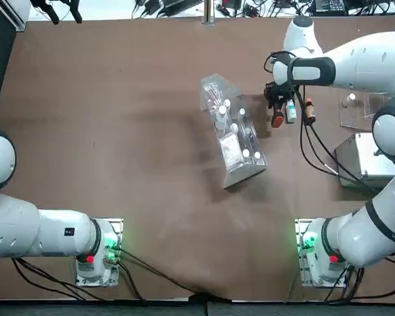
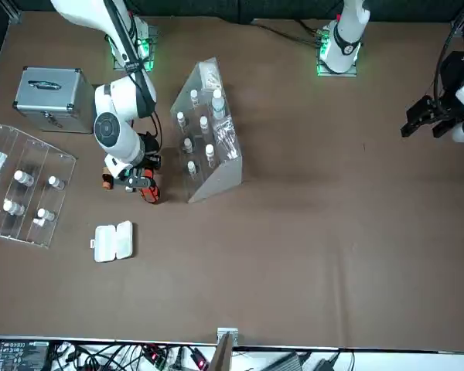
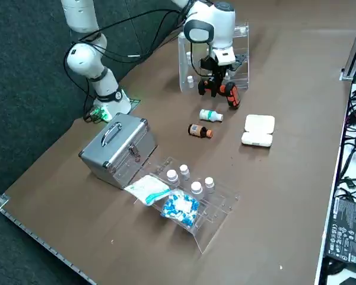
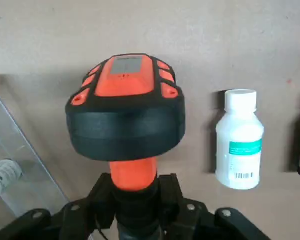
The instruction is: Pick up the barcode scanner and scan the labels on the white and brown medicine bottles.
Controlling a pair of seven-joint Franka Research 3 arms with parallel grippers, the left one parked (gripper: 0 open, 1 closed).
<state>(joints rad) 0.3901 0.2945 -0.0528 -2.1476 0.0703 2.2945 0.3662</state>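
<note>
We see the right arm's black two-finger gripper (image 4: 140, 205) closed around the handle of the black, gun-shaped barcode scanner with red-orange bands (image 4: 126, 107); its fingers stand only as far apart as the grip between them, one on either side of it. The scanner's wide head, with an orange panel and a grey patch on top, sits beyond the fingertips, and in the right side view we see it held above the brown tabletop (image 3: 285, 196).

Just beside the scanner, on the robot's right, we find the small white plastic bottle with a bluish-green label and white cap (image 3: 211, 116), lying on its side. Next to it, farther to the robot's right, lies the amber-brown bottle with an orange cap and pale label (image 3: 200, 130). The two lie apart from each other, and neither is in the gripper. In the wrist view we make out a barcode on the white bottle's label.

To the robot's left of the gripper, we see a clear plastic rack holding white-capped vials (image 1: 234, 131). On the other side, beyond the bottles, stand a silver metal case (image 3: 120, 148) and a second clear rack of white-capped vials (image 3: 193, 202), with an open white plastic box (image 3: 258, 130) nearby.
</note>
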